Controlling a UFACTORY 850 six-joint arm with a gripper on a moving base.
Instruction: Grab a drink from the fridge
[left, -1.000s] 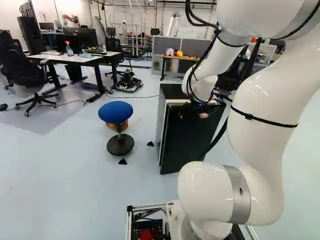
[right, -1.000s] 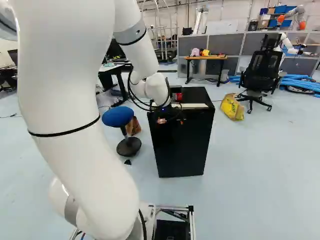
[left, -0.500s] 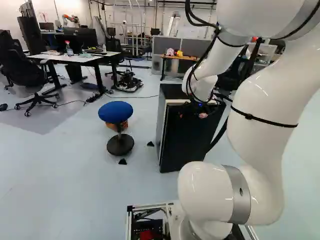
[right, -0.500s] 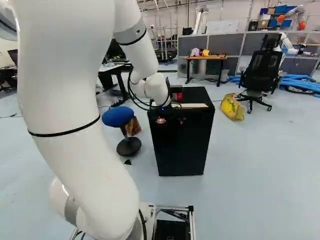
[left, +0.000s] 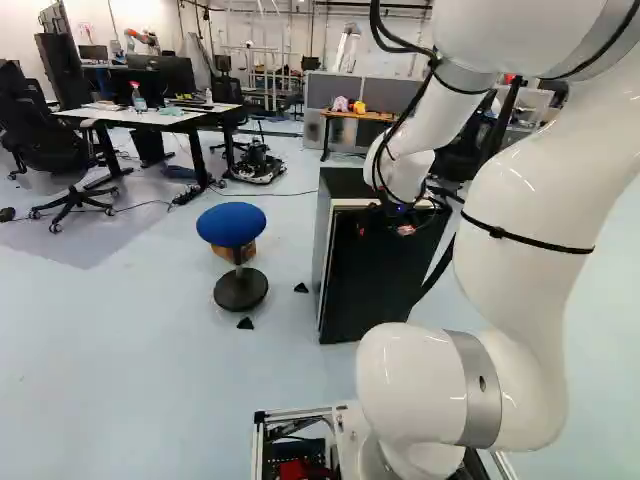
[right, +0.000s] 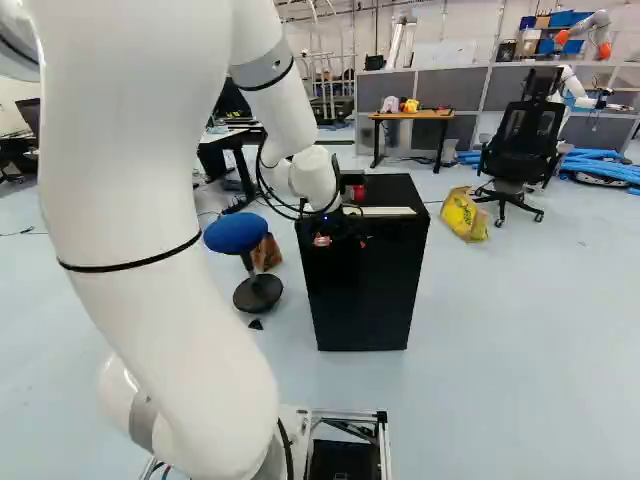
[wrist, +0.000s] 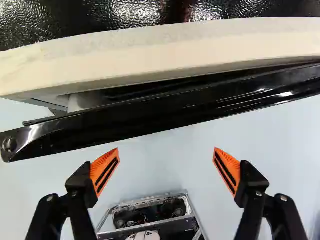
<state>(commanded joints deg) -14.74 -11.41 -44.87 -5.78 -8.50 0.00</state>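
Currently on door opening, I'd say: gripper (wrist: 166, 152) wide apart, nothing between fingers (wrist: 105, 172), fridge door (wrist: 175, 110) at its 12 o'clock. Fridge (right: 365, 290) 12 o'clock off base (right: 384, 450); drink out of sight, presumably inside. Next: hook door edge, swing it clear

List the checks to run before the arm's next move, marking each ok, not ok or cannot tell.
1. Gripper open: ok, fingers wide apart.
2. Gripper near the front upper edge of the fridge: ok.
3. Door between the fingers: not ok, its edge is ahead of them.
4. Door fully shut: cannot tell.
5. Drink inside visible: not ok, no interior shows.
6. Stool apart from the fridge: ok.
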